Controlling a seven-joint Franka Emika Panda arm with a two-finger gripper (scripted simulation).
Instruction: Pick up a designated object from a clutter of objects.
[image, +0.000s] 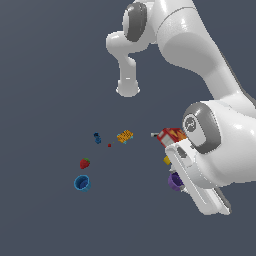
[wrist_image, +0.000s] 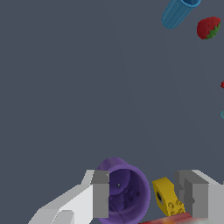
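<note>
Two fingers (wrist_image: 99, 192) of the gripper (wrist_image: 146, 194) stand wide apart in the wrist view, straddling the purple cup (wrist_image: 124, 192) and a yellow piece (wrist_image: 167, 197); nothing is clamped, so the claw is open and empty. The cup lies against the nearer finger, its mouth facing the camera, with the yellow piece between it and the other finger. In the exterior view the cup (image: 175, 181) peeks out at about four o'clock from the scene's middle, mostly hidden by the arm, with the red box (image: 169, 135) at its twelve o'clock. The blue cup (image: 82, 183) and strawberry (image: 85, 163) sit well apart, near eight o'clock. By my reading the approach is not done; lining up, closing, gripping and lifting are left. The yellow piece between the fingers could spoil the grip.
</note>
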